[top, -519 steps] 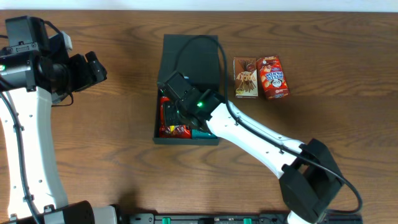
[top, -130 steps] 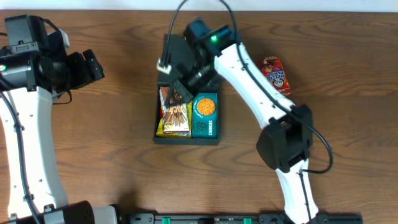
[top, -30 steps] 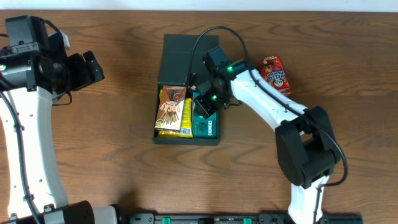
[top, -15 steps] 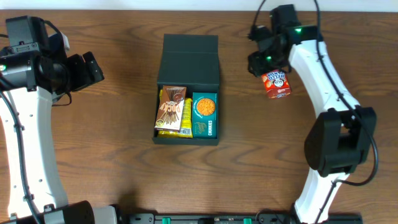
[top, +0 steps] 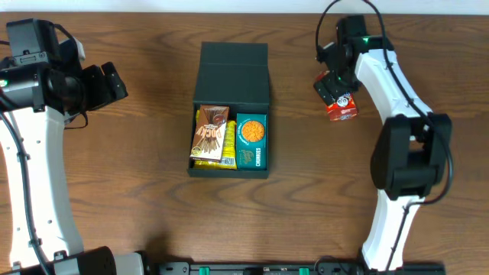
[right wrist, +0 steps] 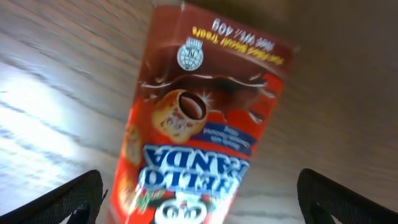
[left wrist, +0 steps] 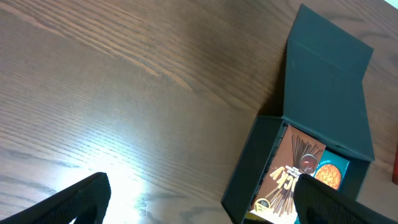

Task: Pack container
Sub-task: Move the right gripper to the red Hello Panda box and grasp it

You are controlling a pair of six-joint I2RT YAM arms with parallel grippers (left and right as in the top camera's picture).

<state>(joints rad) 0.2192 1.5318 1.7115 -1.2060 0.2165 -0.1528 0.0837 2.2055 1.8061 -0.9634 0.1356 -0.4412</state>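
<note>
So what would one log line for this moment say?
right gripper open over red snack box | left gripper open, off to the left | container lid open, snack packs inside

left end effector (top: 116, 81) and right end effector (top: 333, 88) both spread wide.

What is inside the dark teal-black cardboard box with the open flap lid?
In the dark cardboard box lie a brown chocolate-stick packet on a yellow packet, and a teal snack box beside them. Anything beneath these is covered.
</note>
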